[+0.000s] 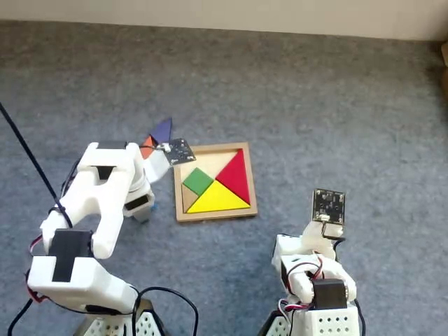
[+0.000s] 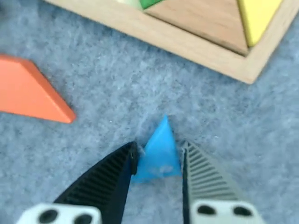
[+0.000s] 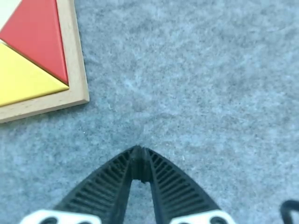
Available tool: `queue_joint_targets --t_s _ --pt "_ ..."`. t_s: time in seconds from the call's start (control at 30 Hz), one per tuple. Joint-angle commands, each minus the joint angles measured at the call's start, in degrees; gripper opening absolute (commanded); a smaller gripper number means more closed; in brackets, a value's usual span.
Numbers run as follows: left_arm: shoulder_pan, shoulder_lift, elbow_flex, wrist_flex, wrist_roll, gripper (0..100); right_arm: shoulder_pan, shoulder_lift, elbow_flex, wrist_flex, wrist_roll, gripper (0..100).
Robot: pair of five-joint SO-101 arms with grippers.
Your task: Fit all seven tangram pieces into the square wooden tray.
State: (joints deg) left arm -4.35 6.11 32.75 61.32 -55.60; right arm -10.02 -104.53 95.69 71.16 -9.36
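The square wooden tray (image 1: pixel 183 212) lies mid-table and holds a green square (image 1: pixel 198 180), a red triangle (image 1: pixel 236 175) and a yellow triangle (image 1: pixel 217 199). Left of the tray, my left gripper (image 2: pixel 160 148) is part open around a small blue triangle (image 2: pixel 161 140), low over the carpet; its fingers are on both sides. An orange piece (image 2: pixel 32 91) lies close by, and a purple triangle (image 1: pixel 162 130) lies just beyond it. My right gripper (image 3: pixel 140 169) is shut on nothing, over bare carpet near the tray's corner (image 3: pixel 77 86).
The tray's far-left part shows bare wood (image 2: pixel 205 21). Grey carpet covers the whole table. A black cable (image 1: pixel 24 154) runs along the left side. Open carpet lies right of the tray and beyond it.
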Motion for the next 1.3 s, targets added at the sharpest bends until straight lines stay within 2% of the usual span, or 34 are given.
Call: queue_joint_targets --t_s 0.0,0.1,0.27,0.33,0.43,0.57,0.63,0.77,0.87,1.07,1.27 --pt "1.9 -0.1 -3.7 -0.4 1.2 9 0.4 -1.2 6.9 0.6 -0.4 0.5" --pt "1.9 -2.3 -3.2 -0.3 1.3 6 0.4 -1.2 6.9 0.6 -0.4 0.5" --pt "2.2 -8.9 -3.3 6.8 1.3 5 0.4 -1.2 6.9 0.6 -0.4 0.5" --pt "2.5 -11.8 -3.3 8.0 3.8 5 0.4 -1.2 6.9 0.6 -0.4 0.5" --pt "2.2 -15.4 -3.3 8.3 8.8 12 0.4 -1.2 6.9 0.6 -0.4 0.5" --pt "-1.5 -17.8 -3.2 10.0 9.0 25 0.4 -1.2 6.9 0.6 -0.4 0.5" --pt "-3.9 -18.0 -3.2 9.8 8.8 26 0.4 -1.2 6.9 0.6 -0.4 0.5" --pt "-8.9 -17.8 -1.1 9.6 -1.1 26 0.4 -1.2 6.9 0.6 -0.4 0.5" --pt "-10.7 -17.8 3.6 5.7 -5.3 26 0.4 -1.2 6.9 0.6 -0.4 0.5" --pt "-10.6 -17.8 10.5 -5.4 -5.3 26 0.5 -1.2 6.9 0.6 -0.4 0.5" --pt "-10.8 -17.6 11.4 -8.2 -5.2 26 0.5 -1.2 6.9 0.6 -0.4 0.5"
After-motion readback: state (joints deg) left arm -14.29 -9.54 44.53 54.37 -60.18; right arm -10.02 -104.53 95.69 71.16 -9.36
